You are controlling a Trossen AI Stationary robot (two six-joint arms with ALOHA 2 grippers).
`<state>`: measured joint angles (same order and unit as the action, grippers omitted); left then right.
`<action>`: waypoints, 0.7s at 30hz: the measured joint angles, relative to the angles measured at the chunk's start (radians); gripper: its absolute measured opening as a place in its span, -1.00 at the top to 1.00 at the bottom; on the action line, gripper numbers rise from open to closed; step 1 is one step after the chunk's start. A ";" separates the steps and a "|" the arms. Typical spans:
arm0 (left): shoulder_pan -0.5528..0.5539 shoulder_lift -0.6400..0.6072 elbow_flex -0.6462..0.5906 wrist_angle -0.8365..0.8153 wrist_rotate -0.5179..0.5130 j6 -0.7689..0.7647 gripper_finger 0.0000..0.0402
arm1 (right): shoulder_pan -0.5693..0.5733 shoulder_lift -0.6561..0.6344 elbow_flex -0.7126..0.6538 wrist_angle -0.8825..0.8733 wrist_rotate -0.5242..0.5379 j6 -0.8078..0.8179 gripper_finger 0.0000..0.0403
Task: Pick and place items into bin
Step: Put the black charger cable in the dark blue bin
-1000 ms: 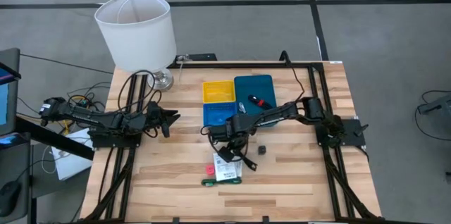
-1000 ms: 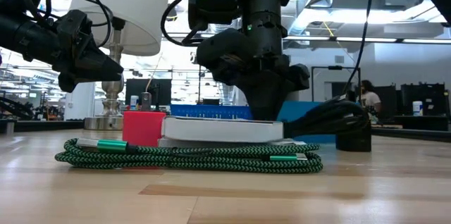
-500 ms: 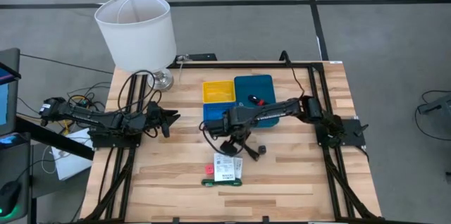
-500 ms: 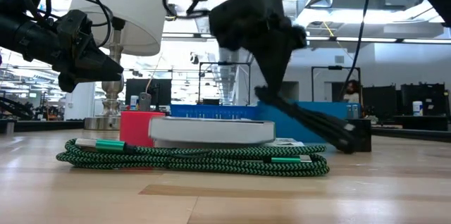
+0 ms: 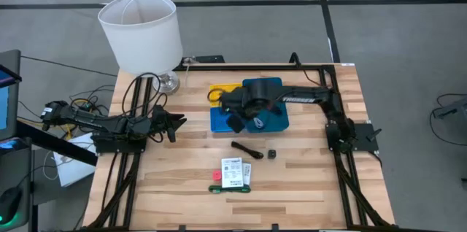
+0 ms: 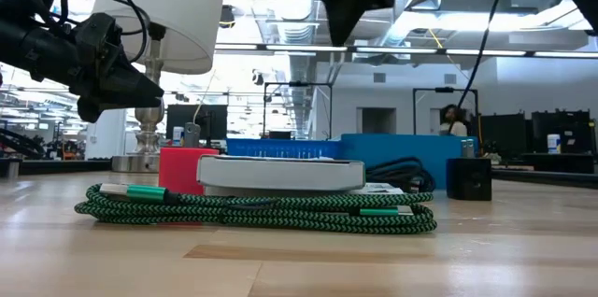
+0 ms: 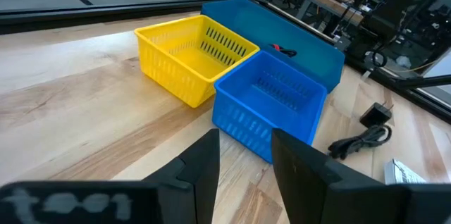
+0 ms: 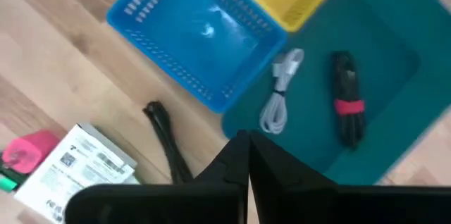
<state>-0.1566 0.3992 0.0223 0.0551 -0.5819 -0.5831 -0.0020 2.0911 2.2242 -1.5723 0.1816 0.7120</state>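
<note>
While the left gripper (image 5: 177, 124) waits left of the bins with its fingers a little apart and holding nothing, the high view shows the right gripper (image 5: 235, 120) over the blue bin (image 5: 219, 121), fingers pressed together and empty. A yellow bin (image 5: 219, 90) touches the blue bin's far side, and a teal bin (image 5: 273, 86) lies along the right of both. A white cable (image 5: 260, 120) lies in the teal bin just right of the gripper. Nearer than the blue bin, a black cord (image 5: 243, 149) and its black plug (image 5: 271, 155) lie on the table (image 5: 314, 188); nearer still lie white cards (image 5: 235, 173), a pink block (image 5: 216, 176) and a green cable (image 5: 217, 188). A white lamp (image 5: 141, 33) stands beyond the bins to the left. One second earlier the right gripper was down at the cards and cord; it has since swung over the bins, and the cord now lies free.

From the low view, the green cable (image 6: 252, 207) lies nearest, with the cards (image 6: 280, 173) and pink block (image 6: 187, 168) behind it, screening the blue bin (image 6: 280, 148). The right arm hangs high above; it earlier reached down to the cards.

Seen from the left wrist, its fingers (image 7: 201, 171) frame the blue bin (image 7: 271, 104), with yellow (image 7: 194, 55) and teal (image 7: 282, 27) beyond.

Looking from the right wrist, the closed fingers (image 8: 243, 160) point between the blue bin (image 8: 190, 34) and teal bin (image 8: 394, 62), where the white cable (image 8: 278, 94) and a black bundle with a red band (image 8: 347, 101) lie. Print on the cards (image 8: 77, 164) is too small to read.
</note>
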 joint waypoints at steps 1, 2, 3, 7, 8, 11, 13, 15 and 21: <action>0.000 0.000 0.000 0.000 0.000 0.000 0.42 | -0.007 -0.010 0.000 -0.005 -0.006 -0.003 1.00; 0.000 0.000 0.000 0.000 0.000 0.000 0.42 | -0.011 -0.018 0.000 0.002 -0.018 -0.014 1.00; 0.000 0.000 0.000 0.000 0.000 0.000 0.42 | -0.012 -0.021 0.000 0.003 -0.031 -0.029 1.00; 0.000 0.000 0.000 0.000 0.000 0.000 0.42 | 0.008 -0.024 -0.007 0.002 -0.082 -0.090 0.97; 0.000 0.000 0.000 -0.001 0.000 0.000 0.42 | 0.018 -0.024 -0.018 0.004 -0.094 -0.105 0.95; 0.000 0.000 0.000 -0.001 0.000 0.000 0.42 | 0.046 -0.025 -0.066 0.012 -0.117 -0.118 0.83; 0.000 0.000 0.000 -0.002 0.000 0.000 0.42 | 0.065 -0.025 -0.107 0.025 -0.118 -0.111 0.72; 0.000 0.000 0.000 -0.002 0.000 0.000 0.42 | 0.083 -0.025 -0.150 0.049 -0.127 -0.096 0.63; 0.000 0.000 0.000 -0.003 0.000 0.000 0.42 | 0.123 -0.025 -0.291 0.256 -0.230 -0.092 0.42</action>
<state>-0.1566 0.3992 0.0219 0.0525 -0.5823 -0.5835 0.1208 2.0663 1.9328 -1.3162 -0.0481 0.6204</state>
